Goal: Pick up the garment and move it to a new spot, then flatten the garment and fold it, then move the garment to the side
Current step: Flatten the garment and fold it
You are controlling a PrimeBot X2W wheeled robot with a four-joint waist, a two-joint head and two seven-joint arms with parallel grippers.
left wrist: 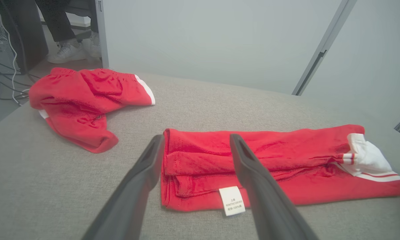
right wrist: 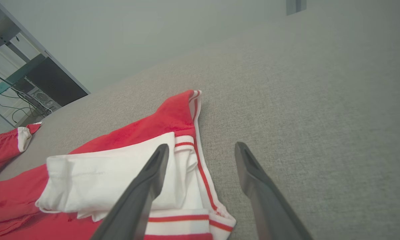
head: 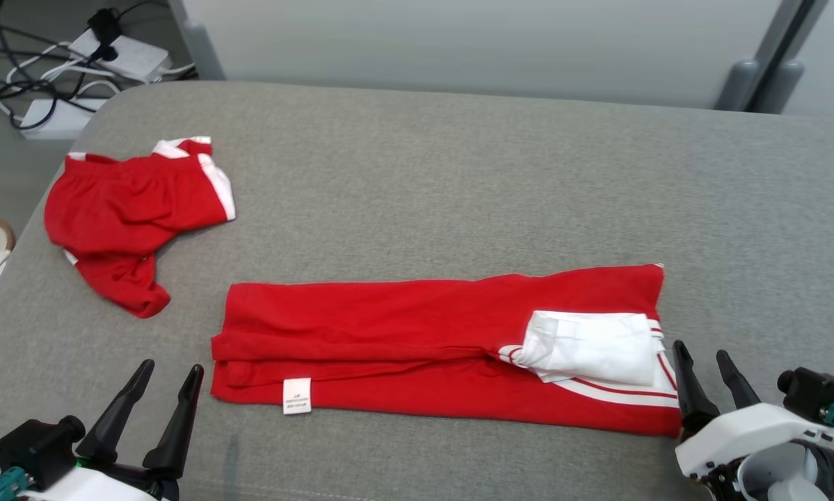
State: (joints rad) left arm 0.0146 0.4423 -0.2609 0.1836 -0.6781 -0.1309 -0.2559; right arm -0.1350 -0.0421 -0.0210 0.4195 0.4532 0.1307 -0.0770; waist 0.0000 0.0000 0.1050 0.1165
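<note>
The left pincer (head: 170, 367) stands at the lower left of the head view. Its two dark fingers are spread wide and hold nothing. The right pincer (head: 700, 350) stands at the lower right, equally spread and empty.

Between them, in the lower middle of the frame, the red cotton garment with white cuffs and white stripes (head: 403, 327) lies on the grey woven fabric surface (head: 458, 174). It is folded lengthwise into a long flat band. A white care label (head: 296, 396) sticks out at its lower edge, close to the left end. The white sleeve part is at the right end, just beside the right fingers.

At the upper left of the frame, well apart, a crumpled red cloth piece with white edging (head: 124, 209) rests near the corner of the surface.

I judge that the folding step is in hand: the long fold looks done, but the band is not yet halved. The next move probably calls for each pincer to come down on its own end and pinch all layers together. One end then goes over the other without pulling the layers open.
</note>
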